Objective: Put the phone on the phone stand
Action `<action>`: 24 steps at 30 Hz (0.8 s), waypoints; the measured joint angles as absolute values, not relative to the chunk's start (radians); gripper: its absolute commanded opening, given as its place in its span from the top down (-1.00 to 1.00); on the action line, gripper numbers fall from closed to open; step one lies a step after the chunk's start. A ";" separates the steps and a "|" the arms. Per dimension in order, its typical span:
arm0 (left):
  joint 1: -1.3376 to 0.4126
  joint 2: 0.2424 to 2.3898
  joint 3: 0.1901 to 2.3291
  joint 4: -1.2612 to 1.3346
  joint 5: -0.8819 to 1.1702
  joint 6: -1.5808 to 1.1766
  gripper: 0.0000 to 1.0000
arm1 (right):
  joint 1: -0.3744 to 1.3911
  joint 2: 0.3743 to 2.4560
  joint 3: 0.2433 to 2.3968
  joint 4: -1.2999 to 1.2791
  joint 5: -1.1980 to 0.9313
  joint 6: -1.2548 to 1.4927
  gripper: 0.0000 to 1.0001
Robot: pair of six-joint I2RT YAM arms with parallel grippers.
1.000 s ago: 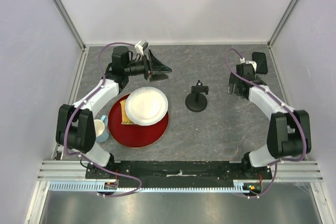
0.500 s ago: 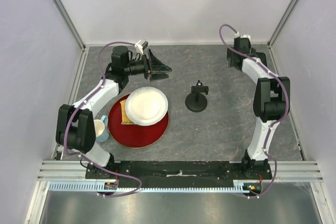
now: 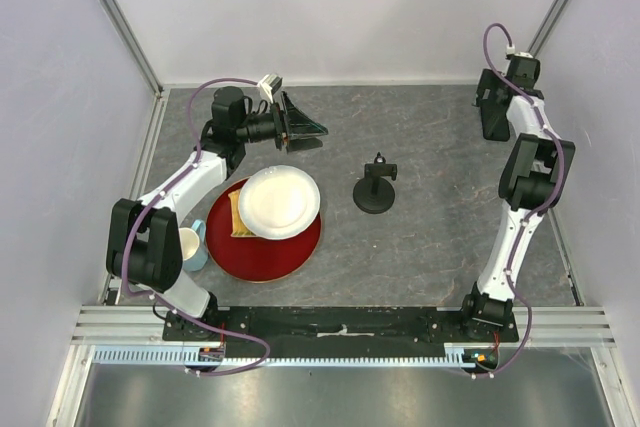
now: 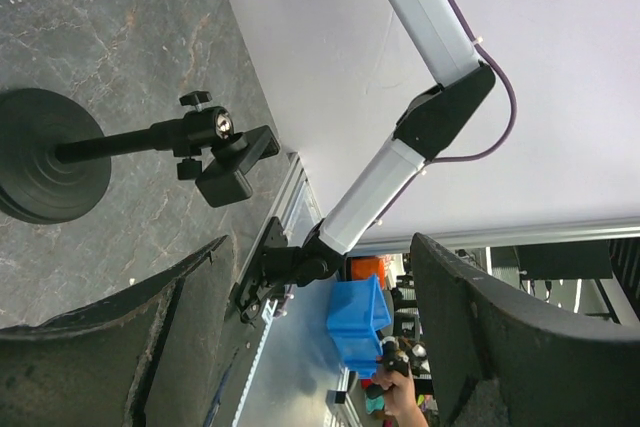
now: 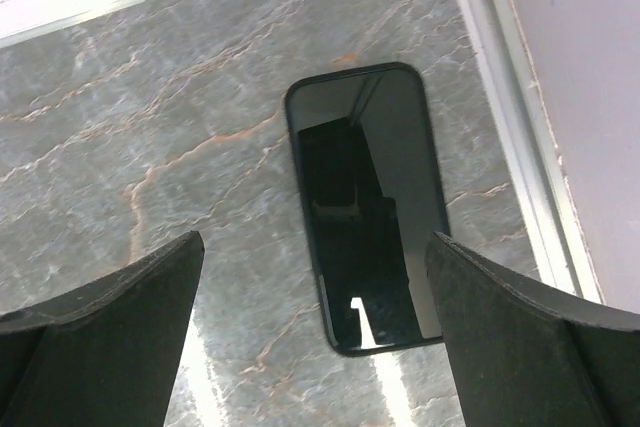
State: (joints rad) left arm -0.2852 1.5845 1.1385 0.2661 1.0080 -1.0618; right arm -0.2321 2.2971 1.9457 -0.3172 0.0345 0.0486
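The phone [image 5: 365, 207], a glossy black slab, lies flat on the grey table in the far right corner, close to the side rail. My right gripper [image 5: 315, 239] hovers above it, open, its fingers well apart on either side of the phone's near end and touching nothing. In the top view the right gripper [image 3: 493, 107] covers part of the phone [image 3: 495, 127]. The phone stand [image 3: 375, 187] stands upright mid-table, its cradle bare. My left gripper [image 3: 310, 130] is open and holds nothing, lying level and facing the phone stand [image 4: 150, 142] from the left.
A red plate [image 3: 290, 252] carries a white plate [image 3: 280, 202] and a yellow piece [image 3: 236, 215] at left, with a pale blue cup [image 3: 190, 245] beside it. An aluminium rail [image 5: 520, 147] and the right wall run close to the phone.
The right arm has stretched out and swung back to the far right corner, over the phone, with its jaws a little wider. The left arm has not moved.
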 measured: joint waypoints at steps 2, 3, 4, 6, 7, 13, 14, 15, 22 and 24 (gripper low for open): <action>-0.288 1.584 1.139 0.269 1.008 -1.065 -0.55 | -0.258 2.321 1.980 -0.331 0.013 0.049 -0.96; -0.289 1.584 1.138 0.271 1.008 -1.066 -0.55 | -0.267 2.329 1.991 -0.337 0.003 0.049 -0.96; -0.290 1.584 1.138 0.272 1.009 -1.066 -0.55 | -0.276 2.340 2.008 -0.344 -0.008 0.049 -0.96; -0.292 1.584 1.138 0.273 1.013 -1.066 -0.55 | -0.297 2.361 2.039 -0.357 -0.036 0.049 -0.96; -0.292 1.584 1.138 0.274 1.016 -1.066 -0.55 | -0.304 2.368 2.048 -0.361 -0.050 0.049 -0.96; -0.294 1.584 1.138 0.283 1.023 -1.066 -0.55 | -0.351 2.432 2.138 -0.385 -0.123 0.105 -0.96; -0.294 1.584 1.138 0.284 1.024 -1.066 -0.55 | -0.356 2.439 2.146 -0.387 -0.125 0.118 -0.96; -0.294 1.584 1.138 0.286 1.024 -1.066 -0.55 | -0.362 2.442 2.148 -0.390 -0.126 0.129 -0.96; -0.294 1.584 1.138 0.286 1.024 -1.067 -0.56 | -0.358 2.450 2.163 -0.406 -0.111 0.169 -0.96; -0.294 1.584 1.138 0.287 1.024 -1.067 -0.55 | -0.348 2.450 2.163 -0.406 -0.105 0.157 -0.96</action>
State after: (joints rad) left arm -0.2939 1.5845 1.1378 0.2867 1.0237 -1.0668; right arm -0.3481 2.4496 2.1632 -0.4065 -0.1055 0.1574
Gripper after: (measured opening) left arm 0.776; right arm 0.982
